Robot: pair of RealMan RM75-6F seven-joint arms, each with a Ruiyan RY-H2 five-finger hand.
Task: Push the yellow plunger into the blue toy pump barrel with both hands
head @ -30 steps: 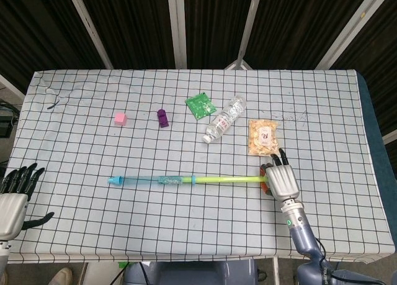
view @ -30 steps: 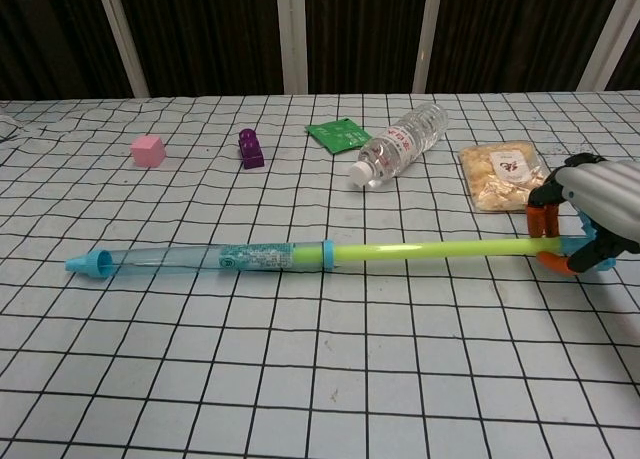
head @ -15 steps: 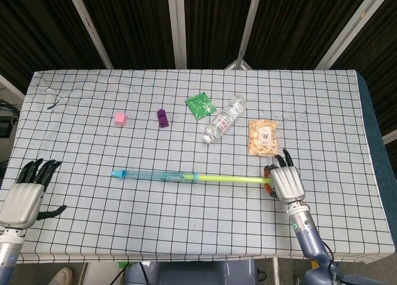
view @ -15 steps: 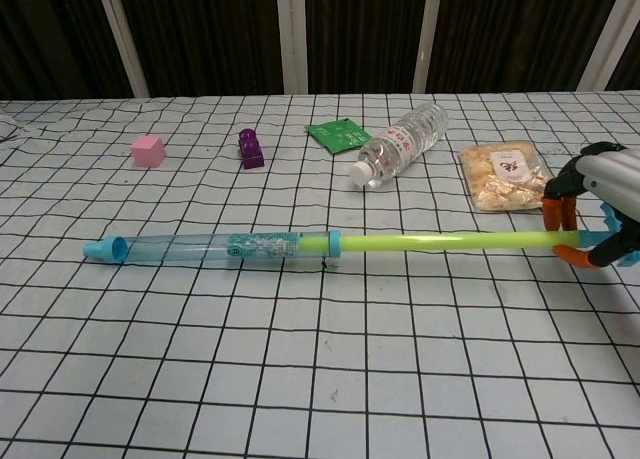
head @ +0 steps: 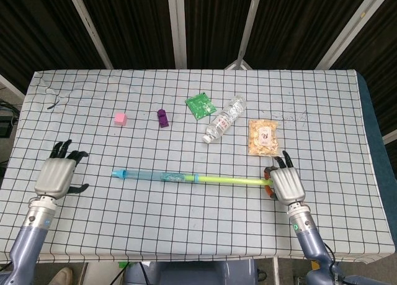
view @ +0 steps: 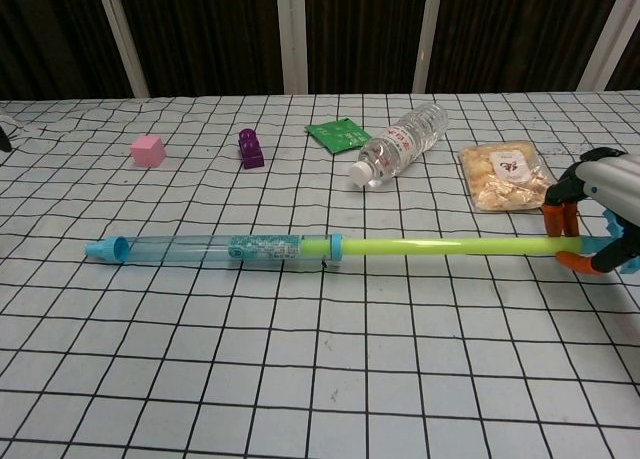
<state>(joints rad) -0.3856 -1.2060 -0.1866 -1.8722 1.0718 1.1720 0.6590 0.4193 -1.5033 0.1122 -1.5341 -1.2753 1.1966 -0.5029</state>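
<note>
— What's on the left?
— The left hand [head: 57, 175], fingers spread and holding nothing, well apart from the pump's capped tip.
— And the pump?
— The blue toy pump barrel [view: 210, 249], clear-walled, lies flat mid-table; the yellow plunger [view: 445, 246] sticks far out of it rightward.
— The right hand [head: 284, 182]?
— Gripping the plunger's light blue end [view: 565, 239].

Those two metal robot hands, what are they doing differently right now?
The right hand grips the light blue end of the yellow plunger rod; the left hand holds nothing, fingers spread. The right sits at the plunger's end; the left hovers apart from the blue toy pump barrel. Both are silver with black fingers, some of the right's tipped orange.
</note>
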